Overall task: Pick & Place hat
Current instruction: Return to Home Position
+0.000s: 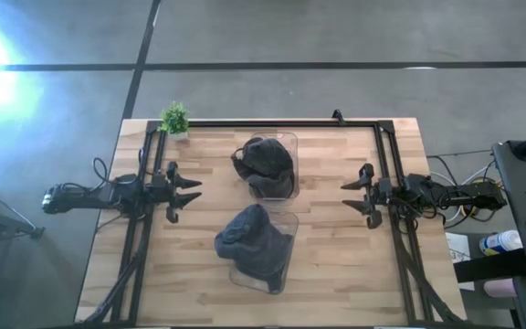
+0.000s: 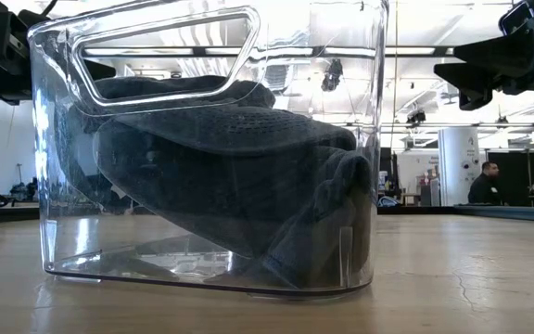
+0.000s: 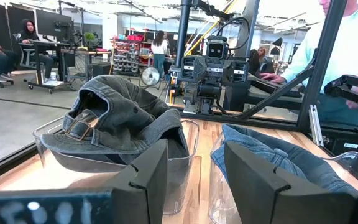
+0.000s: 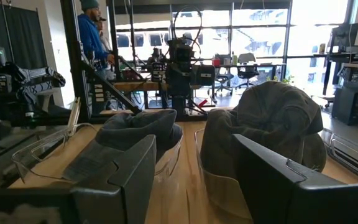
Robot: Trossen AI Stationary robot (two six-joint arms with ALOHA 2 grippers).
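On your wooden counter you have one clear bin at 12 o'clock from centre, a second clear bin at 6 o'clock, and a small plant in the 11 o'clock corner.

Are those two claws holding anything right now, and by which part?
Nothing. The left gripper and the right gripper are both open and empty.

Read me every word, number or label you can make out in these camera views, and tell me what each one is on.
None can be read.
Left gripper: pale marks on its body, too blurred.
Right gripper: faint pale marks likewise, too blurred.
Bottle at the high view's right edge: label too small.
Gray cap, blue cap: no print shows.
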